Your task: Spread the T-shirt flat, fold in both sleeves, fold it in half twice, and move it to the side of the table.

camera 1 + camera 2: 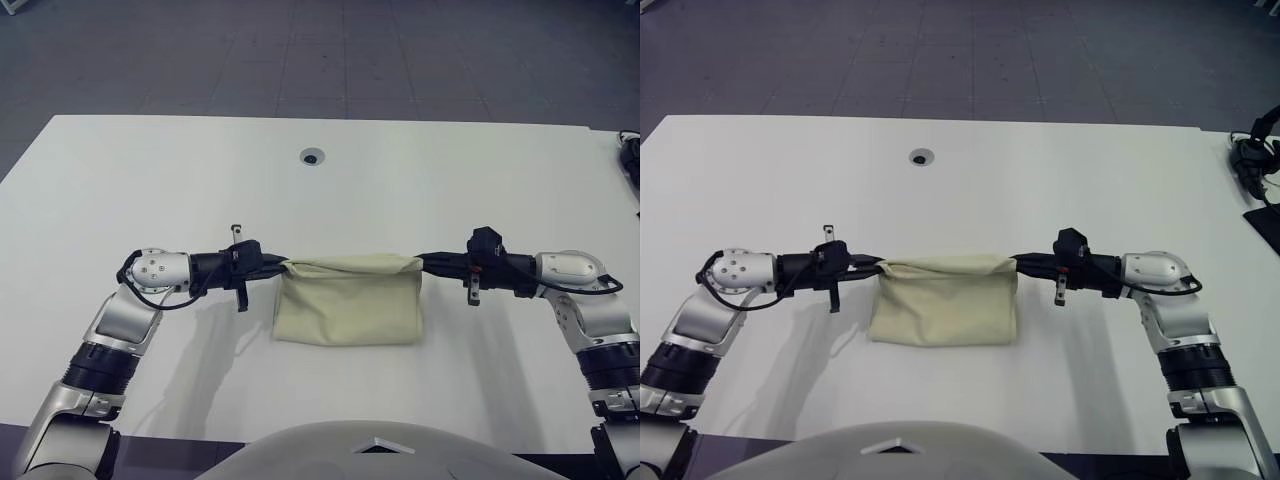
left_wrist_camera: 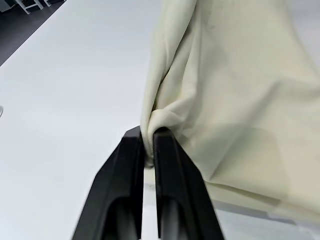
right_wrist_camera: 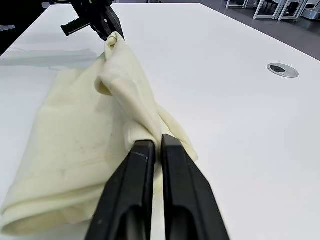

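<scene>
Above the table (image 1: 150,180), the folded T-shirt (image 1: 348,305) is pinched taut for folding: left gripper (image 2: 148,135) at nine o'clock, right gripper (image 3: 156,141) at three.

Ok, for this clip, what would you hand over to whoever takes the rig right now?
Left hand: shut on one top corner of the T-shirt.
Right hand: shut on the other top corner.
T-shirt: a compact folded bundle at the near middle of the table. Its top edge is stretched between the hands, and its lower part apparently rests on the table.
Done: judging by its size, the sleeves and at least some of the halving look finished.
Left: finish the last fold if needed, move it to the table's side, release.
</scene>
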Motion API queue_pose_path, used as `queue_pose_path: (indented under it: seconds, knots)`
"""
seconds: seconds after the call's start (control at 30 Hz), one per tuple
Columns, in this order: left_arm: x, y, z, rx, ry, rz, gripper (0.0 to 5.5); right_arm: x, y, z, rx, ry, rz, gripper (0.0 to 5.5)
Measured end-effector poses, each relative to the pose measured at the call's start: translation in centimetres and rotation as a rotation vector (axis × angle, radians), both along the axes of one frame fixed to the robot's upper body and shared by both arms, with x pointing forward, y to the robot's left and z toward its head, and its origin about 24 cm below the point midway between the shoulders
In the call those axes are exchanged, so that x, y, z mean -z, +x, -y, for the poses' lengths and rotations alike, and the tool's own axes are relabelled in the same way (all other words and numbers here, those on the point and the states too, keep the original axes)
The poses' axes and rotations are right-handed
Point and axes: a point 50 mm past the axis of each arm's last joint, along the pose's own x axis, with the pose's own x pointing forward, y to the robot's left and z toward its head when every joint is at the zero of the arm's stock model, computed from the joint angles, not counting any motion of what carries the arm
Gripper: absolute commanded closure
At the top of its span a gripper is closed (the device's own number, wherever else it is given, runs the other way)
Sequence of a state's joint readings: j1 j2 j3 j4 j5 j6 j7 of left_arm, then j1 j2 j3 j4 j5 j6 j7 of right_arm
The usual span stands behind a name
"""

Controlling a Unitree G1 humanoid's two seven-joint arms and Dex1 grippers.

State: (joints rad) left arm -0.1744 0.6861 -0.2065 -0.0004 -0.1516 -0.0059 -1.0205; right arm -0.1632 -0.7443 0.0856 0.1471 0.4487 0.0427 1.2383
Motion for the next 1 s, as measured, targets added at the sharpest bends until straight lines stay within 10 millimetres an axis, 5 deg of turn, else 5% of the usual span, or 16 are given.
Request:
queue_pose_path:
  seconds: [0.47, 0.57, 0.83, 1.0]
  knots:
    - [2.2, 3.3, -0.2, -0.416, -0.105, -0.005, 2.44, -1.0, 2.1, -0.2, 0.148, -0.009, 0.175, 2.58]
    - [2.5, 3.6, -1.2, -0.543, -0.109, 0.023, 1.85, -2.2, 1.9, -2.1, 0.075, -0.004, 0.264, 2.02]
    - [-3.8, 3.6, -3.9, -0.903, -0.399, 0.417, 0.53, 0.4, 2.7, -10.6, -0.292, -0.315, 0.576, 0.75]
    - [-2.5, 1.3, -2.7, -0.948, -0.45, 0.427, 0.1, 0.1, 5.5, -13.1, -0.348, -0.428, 0.759, 0.12]
